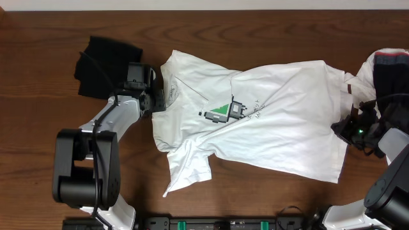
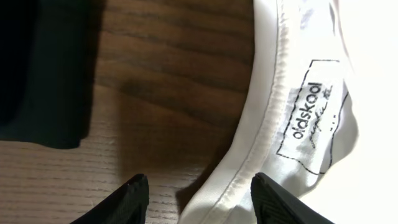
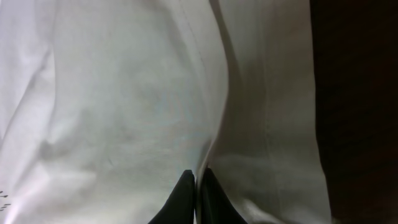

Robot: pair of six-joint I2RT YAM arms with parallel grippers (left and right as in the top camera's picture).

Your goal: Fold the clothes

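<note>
One white T-shirt [image 1: 268, 121] lies spread across the middle of the table [image 1: 38, 38], collar [image 2: 264, 124] to the left and hem to the right. Over the collar's edge the left gripper [image 2: 199, 190] stands open, a finger on either side. At the hem end the right gripper [image 3: 198, 183] is pinched tight on a ridge of the T-shirt. A black garment [image 1: 102, 64] lies just beyond the left gripper, and a white-and-dark garment [image 1: 383, 64] lies at far right.

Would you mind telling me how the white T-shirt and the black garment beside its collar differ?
The T-shirt is white with a small chest print; the black garment looks plain. The T-shirt is far larger than the black garment. The T-shirt lies spread out, wrinkled; the black garment sits compactly bunched. Both rest on the table.
</note>
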